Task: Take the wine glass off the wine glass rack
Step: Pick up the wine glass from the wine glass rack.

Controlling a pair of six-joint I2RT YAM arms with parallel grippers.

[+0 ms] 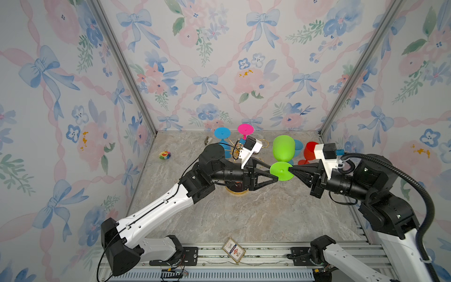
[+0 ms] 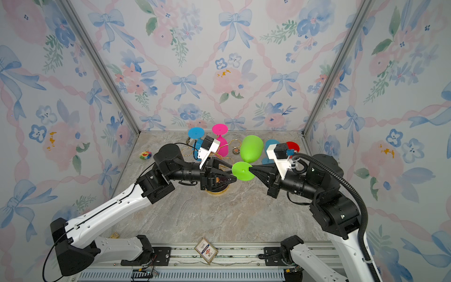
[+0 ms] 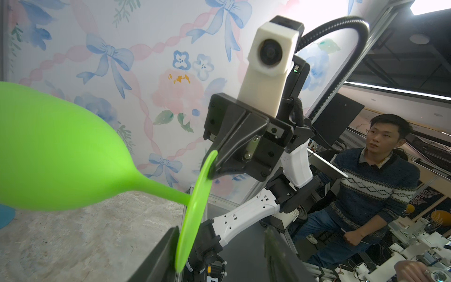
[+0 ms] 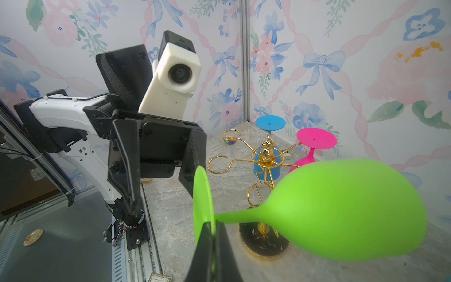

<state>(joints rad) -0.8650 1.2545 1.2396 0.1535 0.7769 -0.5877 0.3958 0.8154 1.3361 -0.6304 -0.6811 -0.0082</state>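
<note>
The green wine glass [image 1: 283,147] [image 2: 251,149] lies on its side in the air, to the right of the wine glass rack and clear of it. My right gripper [image 1: 292,169] [image 4: 213,224] is shut on the rim of its flat foot [image 4: 201,200]. From the opposite side my left gripper [image 1: 273,174] [image 3: 220,229] stands open around the far edge of the foot [image 3: 192,219]; one finger [image 3: 161,254] is right beside the disc. The wine glass rack [image 4: 266,151] is gold wire on a black base [image 4: 266,246], partly hidden under my left arm in both top views.
A blue glass [image 4: 269,122] and a pink glass [image 4: 316,140] hang foot-up on the rack's arms. Another blue glass [image 1: 298,146] and a red one [image 1: 311,151] are at the back right. A small toy [image 1: 164,155] lies at left, and a card box [image 1: 233,250] at the front rail.
</note>
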